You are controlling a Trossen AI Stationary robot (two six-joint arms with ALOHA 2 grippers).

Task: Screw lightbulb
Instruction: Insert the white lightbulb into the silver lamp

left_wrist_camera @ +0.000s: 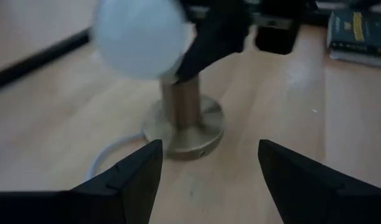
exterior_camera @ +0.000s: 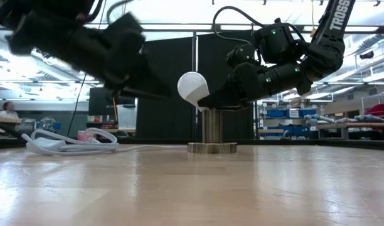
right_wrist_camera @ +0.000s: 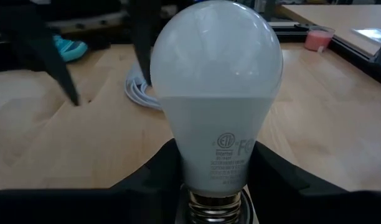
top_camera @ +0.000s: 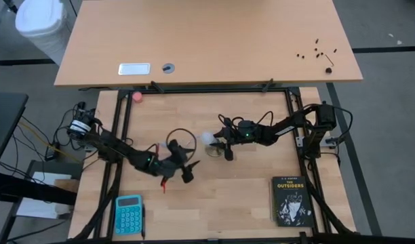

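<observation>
The white lightbulb (right_wrist_camera: 215,81) is in my right gripper (right_wrist_camera: 215,186), just above the metallic socket post (exterior_camera: 211,127) that stands on its round base disc (exterior_camera: 211,148) at mid-table. In the low view the lightbulb (exterior_camera: 192,88) is tilted, with its globe toward the left. Its grey screw base (right_wrist_camera: 215,208) shows between the fingers. My left gripper (left_wrist_camera: 209,180) is open and empty, on the near-left side of the socket (left_wrist_camera: 184,124) and facing it. In the high view the lightbulb (top_camera: 207,139) is beside the socket (top_camera: 214,150). My right gripper pinches the lightbulb's narrow neck (right_wrist_camera: 178,163), just above the screw base, between its two fingers (right_wrist_camera: 274,177). The fingers come from the table's right side, about level. The lightbulb is lifted clear, tilted, with its globe pointing away from the gripper.
A white cord (exterior_camera: 60,143) runs from the socket and lies coiled (top_camera: 180,144) left of it. A dark book (top_camera: 291,200) lies near the right front. A teal calculator (top_camera: 128,213) lies at the left front. A pink object (top_camera: 137,96) lies at the far left.
</observation>
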